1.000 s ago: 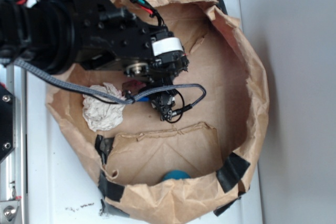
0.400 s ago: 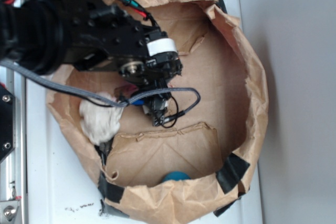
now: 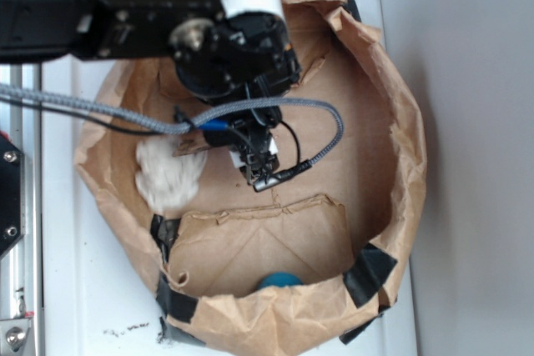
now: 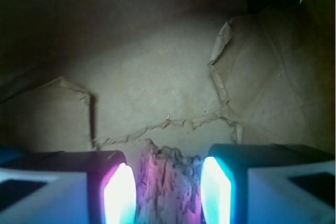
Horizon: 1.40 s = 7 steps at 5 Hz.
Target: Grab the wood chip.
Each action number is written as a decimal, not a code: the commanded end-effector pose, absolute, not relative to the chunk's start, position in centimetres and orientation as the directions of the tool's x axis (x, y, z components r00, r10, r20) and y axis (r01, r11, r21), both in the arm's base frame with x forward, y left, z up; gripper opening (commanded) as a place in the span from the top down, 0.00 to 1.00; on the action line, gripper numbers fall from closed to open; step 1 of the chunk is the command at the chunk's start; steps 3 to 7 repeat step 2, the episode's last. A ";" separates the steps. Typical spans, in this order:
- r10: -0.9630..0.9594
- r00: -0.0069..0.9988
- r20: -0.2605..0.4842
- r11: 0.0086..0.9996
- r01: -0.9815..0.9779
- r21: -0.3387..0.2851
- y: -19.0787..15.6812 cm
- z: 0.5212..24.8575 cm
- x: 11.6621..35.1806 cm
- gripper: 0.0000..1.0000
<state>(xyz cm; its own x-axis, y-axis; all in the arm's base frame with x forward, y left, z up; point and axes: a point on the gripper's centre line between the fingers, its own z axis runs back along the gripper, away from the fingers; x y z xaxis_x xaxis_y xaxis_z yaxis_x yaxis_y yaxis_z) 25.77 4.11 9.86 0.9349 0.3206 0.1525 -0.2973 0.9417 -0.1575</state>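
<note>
You've got the wood chip (image 4: 167, 184) sitting right between the end effector (image 4: 168, 190) fingers, which look closed against it. Lift slow so it doesn't twist out. The exterior view hides the contact behind the arm, and the paper ball (image 3: 167, 174) is blurry.

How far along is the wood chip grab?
Done: the gripper is down inside the paper-lined bin, and the wood chip sits between its fingers in the wrist view. In hand: the pads flank the chip closely, but firm contact cannot be confirmed. Left: confirm the squeeze, then lift it clear. The paper ball lies beside it, ungrasped.
</note>
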 end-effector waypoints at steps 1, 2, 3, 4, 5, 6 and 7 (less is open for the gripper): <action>0.346 0.912 0.219 0.932 -0.307 -0.193 5.9 14.1 25.1 1.00; 0.347 0.912 0.218 0.937 -0.326 -0.127 6.0 13.5 25.3 1.00; 0.347 0.912 0.218 0.937 -0.326 -0.127 6.0 13.5 25.3 1.00; 0.347 0.912 0.218 0.937 -0.326 -0.127 6.0 13.5 25.3 1.00; 0.347 0.912 0.218 0.937 -0.326 -0.127 6.0 13.5 25.3 1.00; 0.347 0.912 0.218 0.937 -0.326 -0.127 6.0 13.5 25.3 1.00; 0.347 0.912 0.218 0.937 -0.326 -0.127 6.0 13.5 25.3 1.00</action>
